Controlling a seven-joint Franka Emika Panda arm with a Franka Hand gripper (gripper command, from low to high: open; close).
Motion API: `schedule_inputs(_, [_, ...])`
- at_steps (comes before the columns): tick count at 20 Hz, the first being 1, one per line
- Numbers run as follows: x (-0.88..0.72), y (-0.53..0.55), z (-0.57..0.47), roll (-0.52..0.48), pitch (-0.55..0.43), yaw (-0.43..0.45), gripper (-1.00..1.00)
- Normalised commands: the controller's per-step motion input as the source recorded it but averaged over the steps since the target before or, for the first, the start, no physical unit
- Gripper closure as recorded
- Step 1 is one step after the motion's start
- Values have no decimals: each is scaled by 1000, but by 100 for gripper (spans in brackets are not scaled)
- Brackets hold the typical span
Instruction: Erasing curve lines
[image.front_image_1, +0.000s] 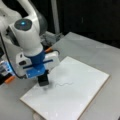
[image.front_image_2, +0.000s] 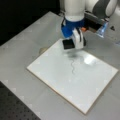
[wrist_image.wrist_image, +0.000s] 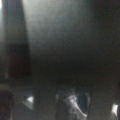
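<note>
Your black gripper (image.front_image_1: 43, 82) sat low over the white rectangular board (image.front_image_1: 82, 97), left of centre in a front view, seemingly placed to meet the stroke's near end. Its opening and hold I cannot tell. The thin dark grey wavy curve lines (image.front_image_1: 63, 84) lay mid-board, apparently intact.

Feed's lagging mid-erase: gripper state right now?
Gripper: opening and hold can't be told; low over the whiteboard, at one end of the curve line, which remains visible.
</note>
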Motion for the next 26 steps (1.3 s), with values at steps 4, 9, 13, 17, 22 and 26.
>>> schedule_inputs(4, [31, 65, -176, 143, -171, 52, 100])
schedule_inputs(9, [67, 25, -195, 153, -147, 32, 100])
schedule_inputs(13, [74, 7, -127, 154, -118, 24, 100])
schedule_inputs(17, [48, 16, -73, 139, -83, 12, 100])
schedule_inputs(22, [41, 45, -76, 138, -64, 6, 100])
schedule_inputs(26, [109, 21, -101, 139, -71, 13, 100])
